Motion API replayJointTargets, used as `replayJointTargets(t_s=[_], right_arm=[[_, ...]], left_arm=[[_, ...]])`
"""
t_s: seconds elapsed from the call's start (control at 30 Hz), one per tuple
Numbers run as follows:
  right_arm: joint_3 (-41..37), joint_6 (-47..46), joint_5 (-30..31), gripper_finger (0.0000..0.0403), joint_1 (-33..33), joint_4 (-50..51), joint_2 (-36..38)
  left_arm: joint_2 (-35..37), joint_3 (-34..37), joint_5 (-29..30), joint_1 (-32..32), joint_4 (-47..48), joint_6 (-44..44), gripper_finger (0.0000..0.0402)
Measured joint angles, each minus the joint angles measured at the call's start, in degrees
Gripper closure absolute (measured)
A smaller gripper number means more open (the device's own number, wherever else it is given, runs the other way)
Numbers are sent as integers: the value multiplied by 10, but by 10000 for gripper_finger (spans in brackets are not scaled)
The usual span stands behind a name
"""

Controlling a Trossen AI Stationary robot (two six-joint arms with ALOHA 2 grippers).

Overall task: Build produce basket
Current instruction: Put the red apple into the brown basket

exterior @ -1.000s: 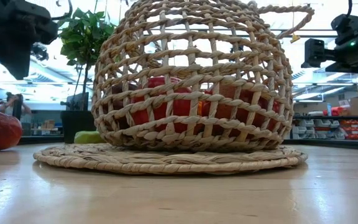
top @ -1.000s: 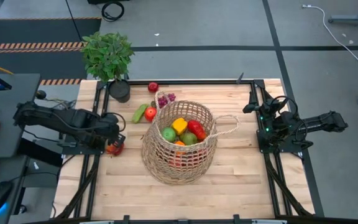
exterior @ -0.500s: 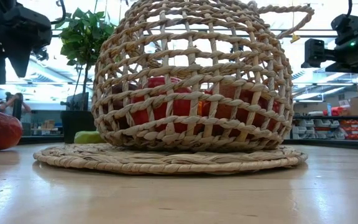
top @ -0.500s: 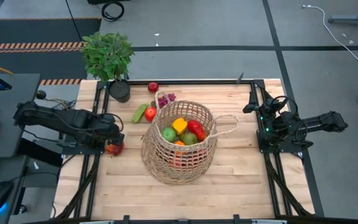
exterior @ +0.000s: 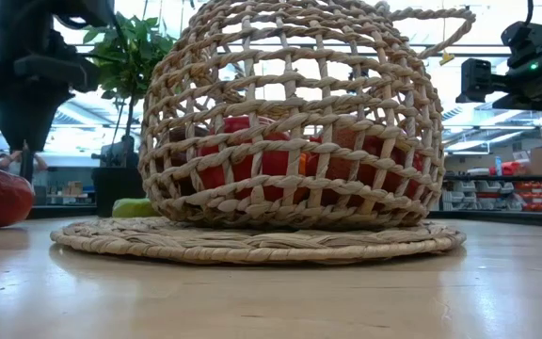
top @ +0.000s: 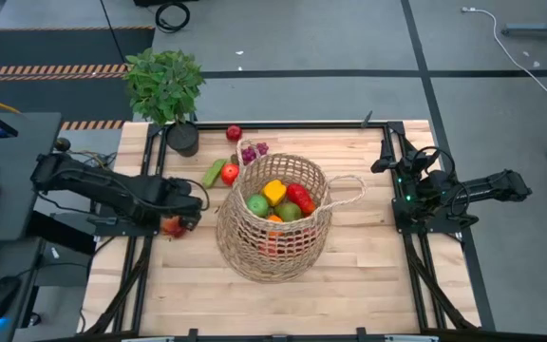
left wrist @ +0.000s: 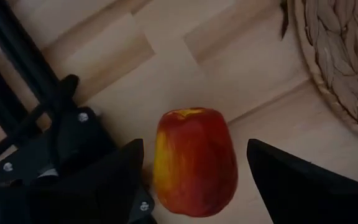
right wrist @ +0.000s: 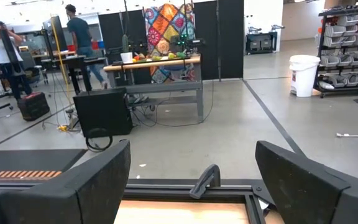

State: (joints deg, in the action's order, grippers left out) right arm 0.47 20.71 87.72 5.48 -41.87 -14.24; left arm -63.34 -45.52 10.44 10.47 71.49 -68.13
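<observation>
My left gripper [left wrist: 194, 180] hangs over a red apple [left wrist: 194, 160] on the surface [top: 368, 275], fingers [left wrist: 294, 183] open either side, not touching it, just left of the basket [top: 273, 223]. Basket sits mid-surface holding produce [top: 281, 199]; cucumber [top: 214, 172], grapes [top: 253, 149], two more apples lie behind it. Right gripper [right wrist: 191, 180] parked at right edge, fingers apart, empty.

Low view: basket [exterior: 290, 122] weave hides most produce [exterior: 262, 155] inside.

Tan open-weave basket [top: 273, 233] — red-and-yellow apple [left wrist: 194, 160], pale wood table [top: 368, 275]
</observation>
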Motion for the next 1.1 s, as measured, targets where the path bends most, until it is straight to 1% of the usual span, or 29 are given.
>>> replayJointTargets(t_s=[0.13, 0.27, 0.4, 0.53, 0.7, 0.77, 0.83, 0.93, 1.1], right_arm=[[0, 0, 0, 54, 0, 0, 0], [0, 0, 0, 54, 0, 0, 0], [0, 0, 0, 54, 0, 0, 0], [0, 0, 0, 54, 0, 0, 0], [0, 0, 0, 54, 0, 0, 0], [0, 0, 0, 54, 0, 0, 0], [0, 0, 0, 54, 0, 0, 0], [0, 0, 0, 54, 0, 0, 0], [0, 0, 0, 54, 0, 0, 0]], left_arm=[[-37, 0, -15, -12, -24, 24, 109], [-69, 0, -55, -39, -30, 28, 112], [-91, 0, -61, -51, -35, 31, 113], [-111, 0, -87, -64, -40, 58, 113], [-135, 4, -92, -66, -42, 74, 113], [-137, 22, -104, -66, -56, 74, 113], [-136, 49, -134, -66, -75, 71, 113], [-136, 75, -160, -62, -81, 58, 113], [-137, 79, -161, -58, -98, 58, 113]])
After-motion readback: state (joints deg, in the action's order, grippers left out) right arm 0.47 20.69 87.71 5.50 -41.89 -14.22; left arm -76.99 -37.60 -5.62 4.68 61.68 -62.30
